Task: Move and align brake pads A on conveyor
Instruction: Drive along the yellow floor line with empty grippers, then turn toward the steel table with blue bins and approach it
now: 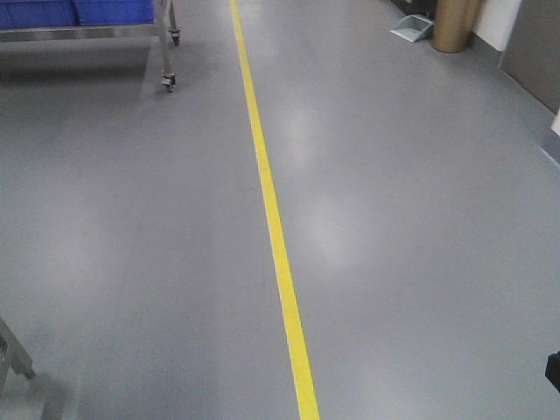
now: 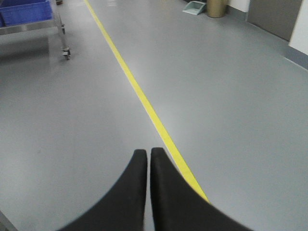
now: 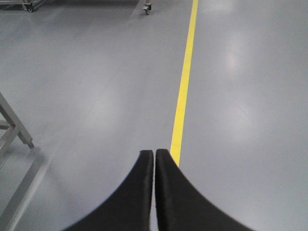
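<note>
A: Where are the brake pads and the conveyor?

B: No view shows them. The views show a grey floor [image 1: 131, 219] with a yellow line [image 1: 271, 206], and a cart [image 1: 164, 44] with blue bins [image 1: 52, 10] in the upper left of the frame.

A: And the grippers?

B: The left gripper [image 2: 148, 153] is clenched on nothing, its fingers pressed together. The right gripper [image 3: 154, 154] is the same.

Stripe [image 1: 271, 201]: runs along the floor [image 1: 420, 219] from near edge to far edge, about mid-width.
Cart [image 1: 162, 44]: far-left corner, left of the stripe, bins [image 1: 79, 10] on it.
Dustpan [image 1: 413, 28]: far-right corner, just left of the drum [image 1: 455, 24].
Frame leg [image 1: 13, 354]: near-left corner.
Left gripper [image 2: 148, 153], right gripper [image 3: 154, 154]: above the floor, with the stripe passing behind each right finger.
</note>
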### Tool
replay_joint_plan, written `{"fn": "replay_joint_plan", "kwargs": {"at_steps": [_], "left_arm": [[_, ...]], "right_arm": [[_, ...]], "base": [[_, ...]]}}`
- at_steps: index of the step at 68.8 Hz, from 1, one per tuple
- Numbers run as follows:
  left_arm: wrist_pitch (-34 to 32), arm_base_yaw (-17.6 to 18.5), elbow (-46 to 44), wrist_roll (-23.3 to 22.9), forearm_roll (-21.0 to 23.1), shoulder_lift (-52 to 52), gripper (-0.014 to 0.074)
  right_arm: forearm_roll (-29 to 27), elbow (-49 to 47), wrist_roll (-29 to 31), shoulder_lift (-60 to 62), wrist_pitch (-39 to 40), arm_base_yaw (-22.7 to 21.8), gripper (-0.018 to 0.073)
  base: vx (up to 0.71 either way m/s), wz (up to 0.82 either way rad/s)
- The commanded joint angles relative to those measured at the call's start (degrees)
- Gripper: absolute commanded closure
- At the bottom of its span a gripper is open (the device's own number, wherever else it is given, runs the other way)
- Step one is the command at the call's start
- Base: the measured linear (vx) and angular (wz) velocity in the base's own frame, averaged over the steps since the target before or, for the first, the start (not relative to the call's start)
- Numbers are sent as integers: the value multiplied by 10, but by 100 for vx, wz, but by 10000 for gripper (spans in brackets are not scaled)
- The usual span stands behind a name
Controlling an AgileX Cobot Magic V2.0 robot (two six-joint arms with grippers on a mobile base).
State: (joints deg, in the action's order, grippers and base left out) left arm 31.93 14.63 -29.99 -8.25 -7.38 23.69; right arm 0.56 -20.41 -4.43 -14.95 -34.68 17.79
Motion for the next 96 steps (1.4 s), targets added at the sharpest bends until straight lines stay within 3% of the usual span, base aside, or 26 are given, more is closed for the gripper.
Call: {"fn": "replay_joint_plan", "kwargs": {"at_steps": [1,53,96], "left_arm": [[-40,-2,-15,-4,-2,3,603],[-40,-2,-15,-4,-2,3,603],[-40,-2,-15,-4,-2,3,603]], "right_arm": [[4,-16,7,-4,40,0,569],[4,-16,7,-4,39,0,569],[4,-16,7,-4,37,0,569]], "base": [[62,23],[56,15],[35,12]]}}
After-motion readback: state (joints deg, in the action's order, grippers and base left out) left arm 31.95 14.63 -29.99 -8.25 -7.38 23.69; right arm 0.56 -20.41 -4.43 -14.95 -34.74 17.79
